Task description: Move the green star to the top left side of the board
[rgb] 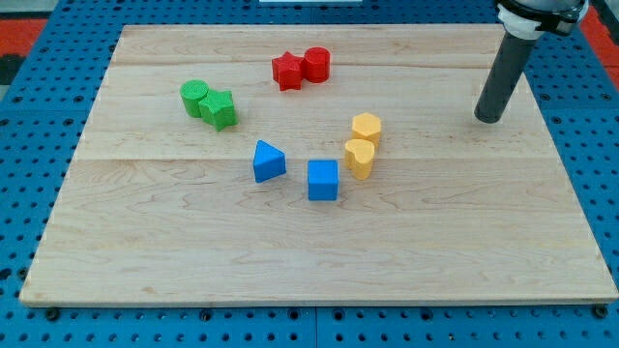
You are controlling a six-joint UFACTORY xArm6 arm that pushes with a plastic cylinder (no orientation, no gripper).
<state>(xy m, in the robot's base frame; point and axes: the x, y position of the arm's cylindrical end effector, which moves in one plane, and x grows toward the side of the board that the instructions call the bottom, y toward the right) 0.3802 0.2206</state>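
Observation:
The green star lies on the wooden board in its upper left part, touching a green round block on its left. My tip rests on the board far off at the view's right, apart from every block. The rod rises from it toward the top right corner of the view.
A red star and a red round block touch each other near the top middle. A yellow hexagon and a yellow heart sit right of centre. A blue triangle and a blue cube lie at centre.

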